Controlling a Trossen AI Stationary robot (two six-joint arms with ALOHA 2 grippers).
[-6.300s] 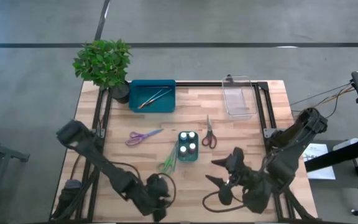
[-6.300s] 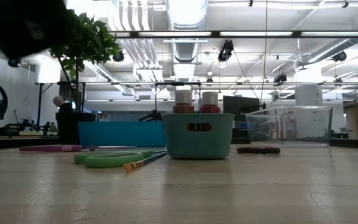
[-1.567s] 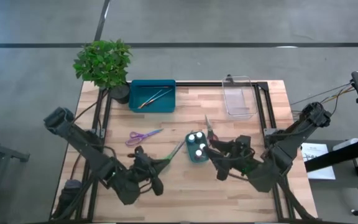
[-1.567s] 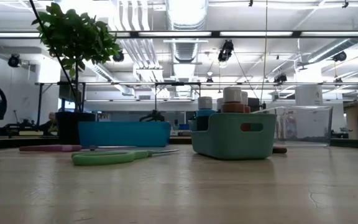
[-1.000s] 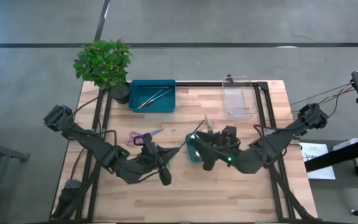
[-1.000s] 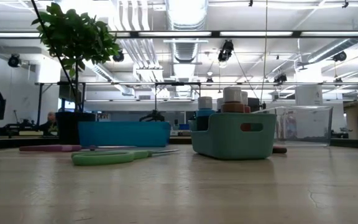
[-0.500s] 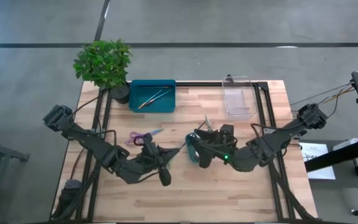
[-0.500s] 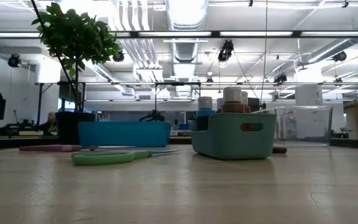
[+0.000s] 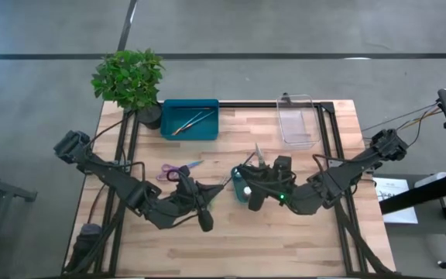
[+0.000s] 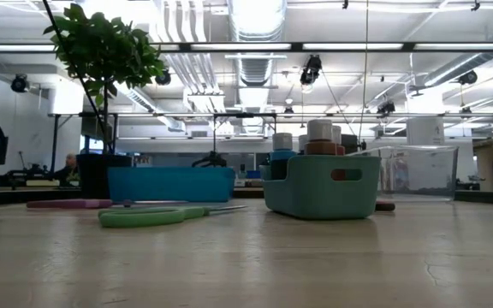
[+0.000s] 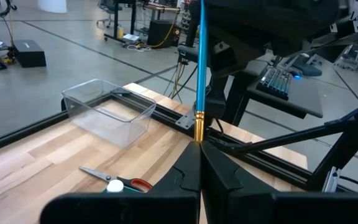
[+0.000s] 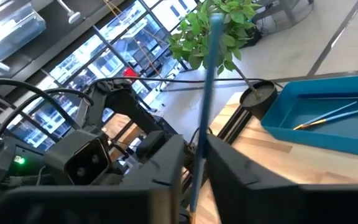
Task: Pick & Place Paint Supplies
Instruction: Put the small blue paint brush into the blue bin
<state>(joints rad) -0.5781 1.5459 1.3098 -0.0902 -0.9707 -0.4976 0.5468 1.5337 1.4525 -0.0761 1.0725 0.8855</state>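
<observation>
The left hand is pinching one blue brush [image 11: 199, 68] above the middle of the bench [image 9: 300, 232]. The left hand [image 11: 199, 163] is squeezing the bottom. The right hand [image 12: 194, 171] is closing around it higher up.

Two dark jointed arms trailing black cables.
</observation>
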